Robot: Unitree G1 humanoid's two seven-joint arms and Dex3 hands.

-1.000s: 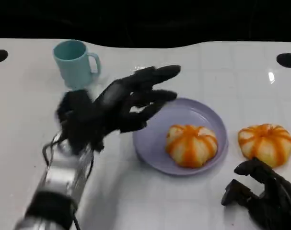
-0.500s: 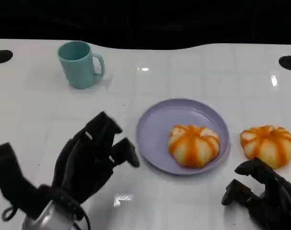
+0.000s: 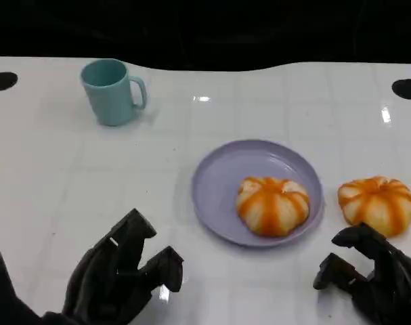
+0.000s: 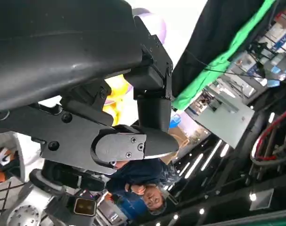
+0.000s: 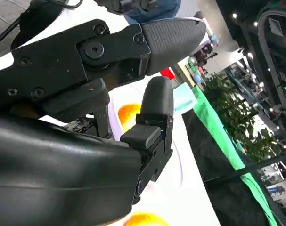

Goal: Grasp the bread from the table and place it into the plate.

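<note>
We take the plate (image 3: 219, 172) as our landmark. It sits flat on the white table (image 3: 49, 176), rim up, so a bun dropped in won't roll off. One bread bun (image 3: 271, 205) already lies in it, on the side nearer the robot's right & toward its near edge. The second bread bun (image 3: 376, 204) rests on the table just beside the plate, apart from the rim, on the robot's right; prob. the next one to grasp.

Both buns are round domes, orange stripes running out from the top, so no clear long axis; tops face up.

Right hand (image 3: 374, 277) is near that bun, a bit nearer the robot than the plate: fingers apart, holding nothing, seemingly posed for the reach. Left hand (image 3: 120, 277), low on the plate's other side, fingers loosely curled, nothing in it, parked clear. A teal mug (image 3: 112, 91) stands upright beyond the plate, well apart.
</note>
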